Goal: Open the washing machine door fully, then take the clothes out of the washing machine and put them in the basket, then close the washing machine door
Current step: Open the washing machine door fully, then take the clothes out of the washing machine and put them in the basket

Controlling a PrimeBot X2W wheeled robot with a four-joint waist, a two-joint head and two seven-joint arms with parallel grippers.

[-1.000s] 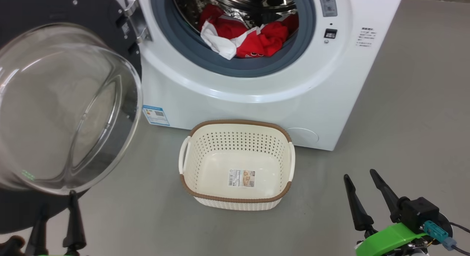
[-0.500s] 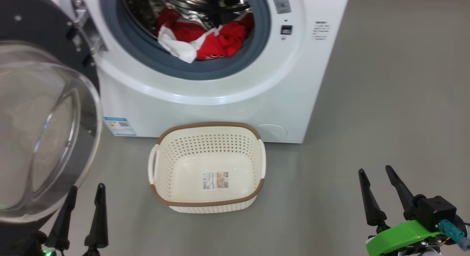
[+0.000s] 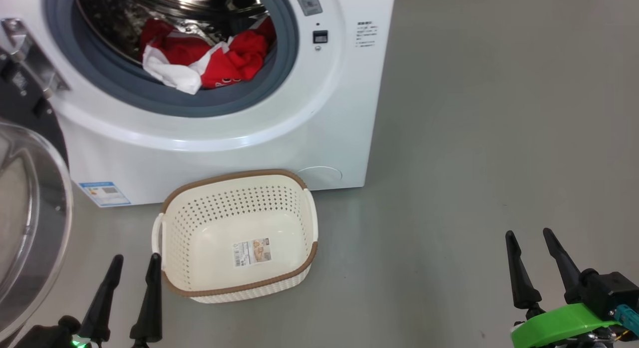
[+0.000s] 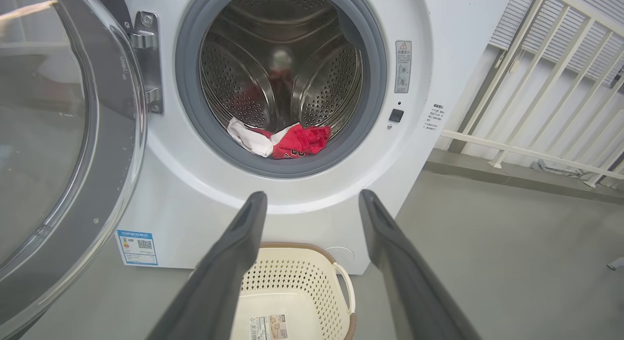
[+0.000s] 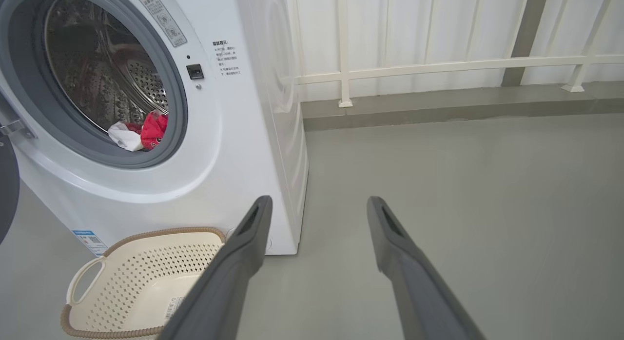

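I see glossy white washing machine (image 3: pixel 249 153) shell, shiny perforated steel drum (image 4: pixel 331 81), matt grey rubber gasket (image 3: pixel 199 101), red-white cloth clothes (image 3: pixel 229 63), perforated plastic basket (image 3: pixel 239 208), clear glass door (image 4: pixel 44 135).

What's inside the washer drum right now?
Red-and-white clothes, bunched at the front lower edge of the drum, against the grey gasket. The perforated steel walls behind look bare. Anything under the pile is covered, so more garments can't be ruled out.

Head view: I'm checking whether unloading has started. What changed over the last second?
The camera swung right, sliding the scene left. Nothing was grasped or released. The red clothes stay in the washing machine, the basket stays empty, the left hand and right hand stay open.
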